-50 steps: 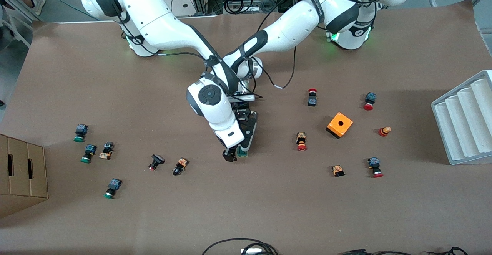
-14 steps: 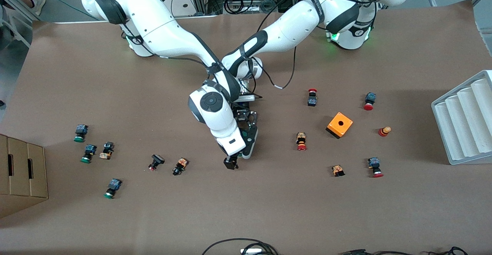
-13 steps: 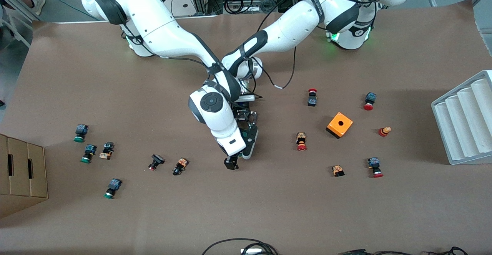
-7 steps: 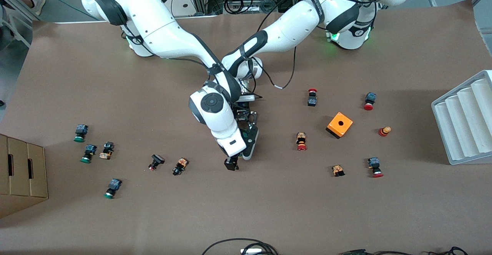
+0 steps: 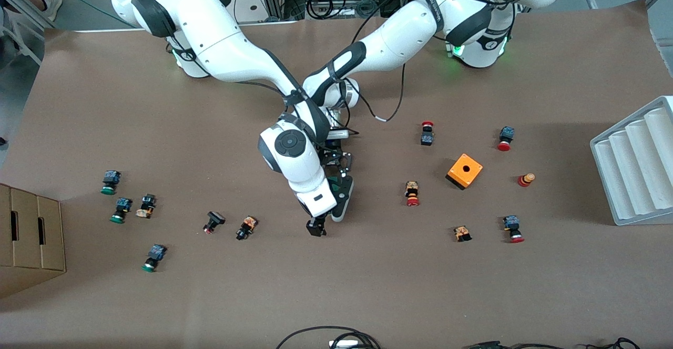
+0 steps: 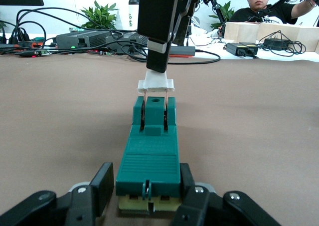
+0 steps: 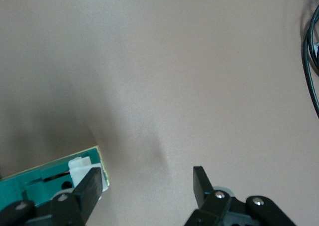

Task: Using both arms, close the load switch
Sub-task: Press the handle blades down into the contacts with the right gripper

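- Load switch (image 6: 148,151): narrow green block lying flat on the brown surface (image 5: 368,286), mid-table, between the two scatters of push buttons. Mostly hidden under the arms in the front view; a sliver of green shows at (image 5: 332,185).
- White lever tab (image 6: 156,85) at the end of the switch nearer the front camera, standing up above the green body on two thin pins.
- Left end effector (image 6: 144,191): fingers pressed against both long sides of the switch at its end away from the tab, holding it against the surface. Left arm reaches in from its base to mid-table.
- Right end effector (image 6: 160,41) seen from the left wrist: one dark fingertip sits on or just above the white tab; actual contact cannot be confirmed.
- Right wrist view: its fingers (image 7: 88,186) are spread wide, one right by the tab end of the switch (image 7: 45,178), the other over bare surface. Nothing is held between them.
- Front view: right end effector (image 5: 316,226) points down at the switch's nearer end, the right arm's wrist crossing over the left end effector (image 5: 340,197).
- Orange box with a hole (image 5: 465,171) well apart, toward the left arm's end of the table, red-capped buttons (image 5: 412,193) around it.
- Green-capped buttons (image 5: 121,209) grouped toward the right arm's end, near a cardboard box (image 5: 29,233) at the surface's edge.
- White ridged tray (image 5: 636,160) at the edge on the left arm's end.
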